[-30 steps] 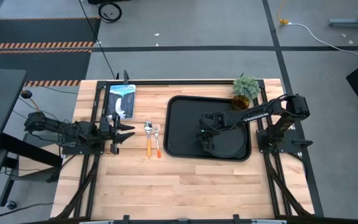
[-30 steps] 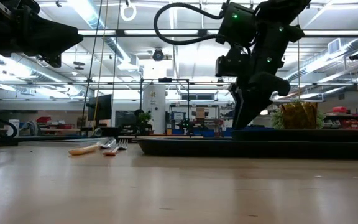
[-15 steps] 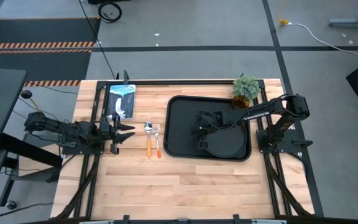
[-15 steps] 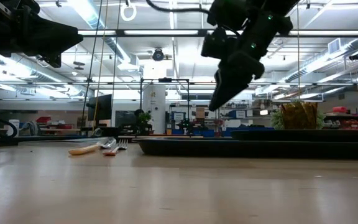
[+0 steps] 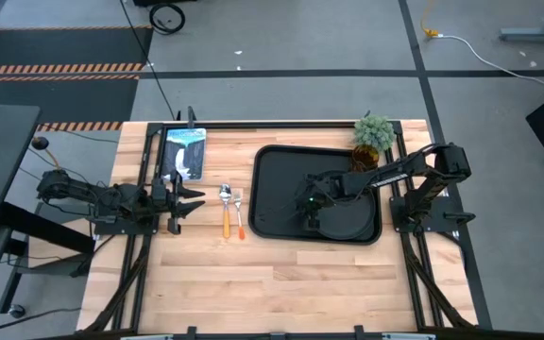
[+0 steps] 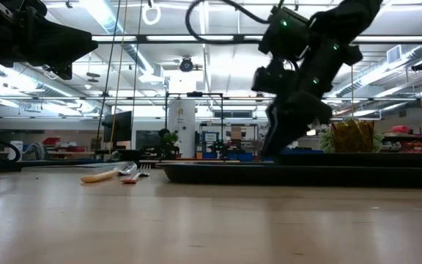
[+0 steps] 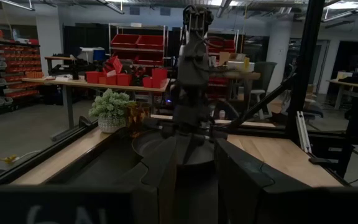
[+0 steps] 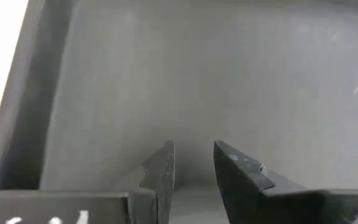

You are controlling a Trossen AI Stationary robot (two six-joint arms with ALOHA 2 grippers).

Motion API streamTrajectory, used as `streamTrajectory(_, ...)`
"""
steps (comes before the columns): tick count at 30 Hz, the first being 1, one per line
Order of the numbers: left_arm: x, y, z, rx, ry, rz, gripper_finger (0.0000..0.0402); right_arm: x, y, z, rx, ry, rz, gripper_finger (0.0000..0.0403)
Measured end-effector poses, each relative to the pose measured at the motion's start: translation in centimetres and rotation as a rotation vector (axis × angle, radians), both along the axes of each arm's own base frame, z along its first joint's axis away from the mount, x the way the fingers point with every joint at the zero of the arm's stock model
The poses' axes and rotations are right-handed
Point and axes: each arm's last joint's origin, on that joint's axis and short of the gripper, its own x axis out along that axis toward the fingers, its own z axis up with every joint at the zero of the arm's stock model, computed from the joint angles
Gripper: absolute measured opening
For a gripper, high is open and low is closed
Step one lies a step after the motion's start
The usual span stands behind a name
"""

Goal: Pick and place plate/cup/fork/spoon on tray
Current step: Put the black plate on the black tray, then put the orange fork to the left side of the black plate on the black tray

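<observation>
The black plate lies flat in the near right part of the black tray. My right gripper is open and empty, low over the tray floor just left of the plate; the low view shows it too. The spoon and the fork lie side by side on the table left of the tray. The amber cup stands at the tray's far right corner. My left gripper waits open at the table's left side.
A small green potted plant stands behind the cup at the far right. A blue and white package lies at the far left. Bare wood stretches along the near side of the table.
My right gripper has risen off the tray and shifted a little to the left, then come back down low over the tray floor beside the plate. The plate has stayed where it was in the tray.
</observation>
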Motion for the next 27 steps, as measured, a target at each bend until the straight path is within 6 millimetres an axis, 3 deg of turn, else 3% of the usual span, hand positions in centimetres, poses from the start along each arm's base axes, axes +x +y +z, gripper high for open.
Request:
streamTrajectory(6, 0.0, 0.0, 0.0, 0.000, 0.000, 0.000, 0.0117, 0.0, 0.0, -0.1, 0.000, -0.001, 0.000, 0.0119)
streamTrajectory(15, 0.0, 0.0, 0.0, 0.000, -0.001, 0.000, 0.0117, 2.1, 0.0, 2.8, -0.018, -0.123, 0.023, 0.0119)
streamTrajectory(27, 0.0, 0.0, 0.0, 0.000, 0.000, 0.000, 0.0117, 2.4, 0.2, 3.1, 0.138, -0.182, -0.069, 0.0119)
